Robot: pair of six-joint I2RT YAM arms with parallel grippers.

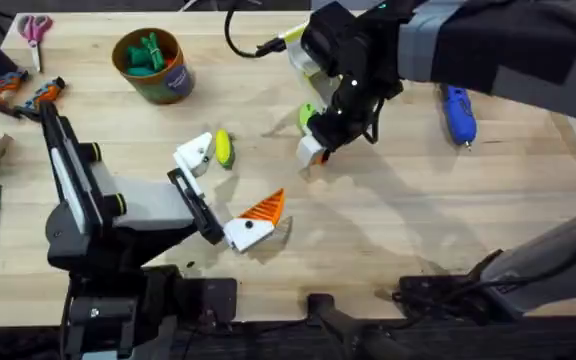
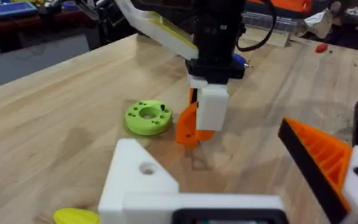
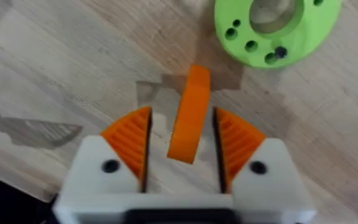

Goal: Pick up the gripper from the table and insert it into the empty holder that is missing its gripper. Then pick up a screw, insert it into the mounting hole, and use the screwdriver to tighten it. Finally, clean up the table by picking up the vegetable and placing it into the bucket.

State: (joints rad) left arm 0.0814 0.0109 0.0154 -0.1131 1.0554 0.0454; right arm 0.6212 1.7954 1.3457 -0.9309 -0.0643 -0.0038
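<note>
right gripper (image 3: 180,149) pads apart around upright orange gripper (image 3: 190,112), beside lime disc (image 3: 277,28); left gripper (image 1: 226,195) spread, one finger missing.

Orange wedge-shaped gripper (image 3: 190,115) upright just above the tabletop beside a lime-green disc (image 3: 277,25).

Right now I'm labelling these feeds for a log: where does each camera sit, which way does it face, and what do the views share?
Overhead: above the arms' bases, facing down and forward onto the table; both arms, left tool and right tool show.
Left wrist: on the left arm, facing across at the right tool; own empty holder and orange finger show.
Right wrist: facing down at the orange gripper between its own pads.
Shared: the green disc, in all three.
</note>
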